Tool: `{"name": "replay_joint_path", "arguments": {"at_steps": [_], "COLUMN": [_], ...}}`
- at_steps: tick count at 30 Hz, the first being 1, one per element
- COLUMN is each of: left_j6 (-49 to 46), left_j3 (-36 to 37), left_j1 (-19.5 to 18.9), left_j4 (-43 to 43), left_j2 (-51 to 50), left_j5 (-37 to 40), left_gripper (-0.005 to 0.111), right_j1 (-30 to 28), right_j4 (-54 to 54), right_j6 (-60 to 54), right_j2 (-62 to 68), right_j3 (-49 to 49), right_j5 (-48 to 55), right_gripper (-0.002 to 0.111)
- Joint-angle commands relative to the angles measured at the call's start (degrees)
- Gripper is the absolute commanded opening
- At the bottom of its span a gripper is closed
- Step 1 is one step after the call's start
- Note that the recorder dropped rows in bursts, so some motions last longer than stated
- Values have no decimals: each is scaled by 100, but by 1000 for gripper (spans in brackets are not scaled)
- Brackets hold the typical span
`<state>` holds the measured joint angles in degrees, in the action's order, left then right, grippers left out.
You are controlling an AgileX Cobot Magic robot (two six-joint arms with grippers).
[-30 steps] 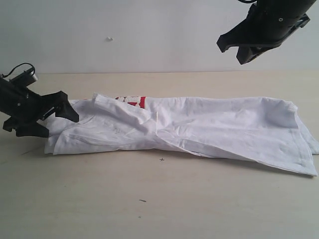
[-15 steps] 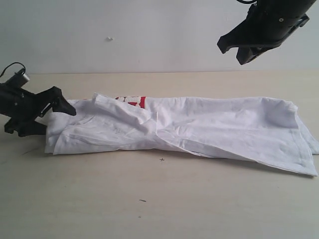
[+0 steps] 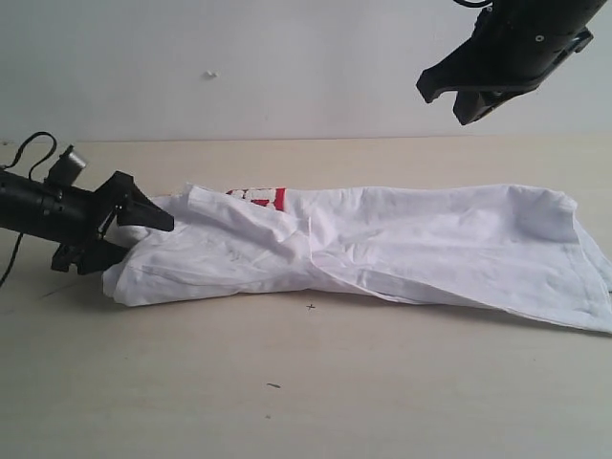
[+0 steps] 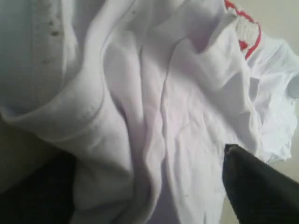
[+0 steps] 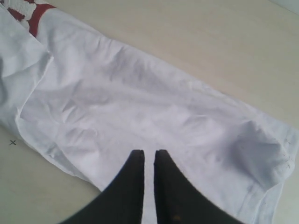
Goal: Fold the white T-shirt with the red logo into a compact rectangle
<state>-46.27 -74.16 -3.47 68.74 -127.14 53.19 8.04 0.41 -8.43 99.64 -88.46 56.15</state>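
The white T-shirt [image 3: 402, 244] lies as a long, creased band across the table. A short piece of the red logo [image 3: 263, 198] shows at its far edge. My left gripper [image 3: 142, 239] is at the shirt's left end, open. One finger lies over the bunched cloth and the other sits low beside it. In the left wrist view, folds of the shirt [image 4: 177, 107] fill the space between the two dark fingers [image 4: 254, 186], and the logo [image 4: 245, 32] is beyond them. My right gripper [image 3: 447, 103] hangs high above the shirt's right half, shut and empty [image 5: 149, 156].
The pale wooden table [image 3: 287, 382] carries small dark marks [image 3: 311, 307] in front of the shirt. A white wall stands behind. A cable [image 3: 38, 148] loops off the left arm near the table's left edge.
My left gripper has pushed to the right into the shirt's left end, bunching it and sliding the cloth a little to the right. The right arm has not moved.
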Motion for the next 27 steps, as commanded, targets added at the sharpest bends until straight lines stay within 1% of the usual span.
{"name": "replay_joint_path", "arguments": {"at_steps": [1, 4, 6, 7, 8, 10, 12, 17, 19, 22, 25, 27], "left_j6": [-23, -239, -253, -253, -269, -269, -279, -123, 12, 51, 67, 67], "left_j3": [73, 73, 73, 73, 73, 73, 73, 73, 73, 73, 73, 49], "left_j1": [181, 343, 401, 411, 411, 394, 293, -258, -531, -916, -1149, -1148], "left_j4": [-547, -547, -547, -547, -547, -602, -734, -1208, -1495, -1520, -1370, -1310], "left_j2": [-142, -142, -142, -142, -120, -39, 80, 605, 841, 1185, 1525, 1735], "left_j5": [-85, -85, -85, -85, -68, -53, -53, 136, 349, 707, 963, 1083], "left_gripper": [58, 35, 17, 3, 1, 0, 0, 0, 0, 0, 0, 0], "right_j1": [-34, -34, -34, -34, -34, -34, -34, -34, -34, -34, -34, -34], "right_j4": [7, 7, 7, 7, 7, 7, 7, 7, 7, 7, 20, 64], "right_j6": [-43, -43, -43, -43, -43, -43, -43, -43, -43, -43, -43, -43], "right_j2": [-48, -48, -48, -48, -48, -48, -48, -48, -48, -48, -48, -48], "right_j3": [9, 9, 9, 9, 9, 9, 9, 9, 9, 9, 9, 9], "right_j5": [-16, -16, -16, -16, -16, -16, -16, -16, -16, -16, -2, 22], "right_gripper": [10, 10, 10, 10, 10, 10, 10, 10, 10, 10, 10, 10]}}
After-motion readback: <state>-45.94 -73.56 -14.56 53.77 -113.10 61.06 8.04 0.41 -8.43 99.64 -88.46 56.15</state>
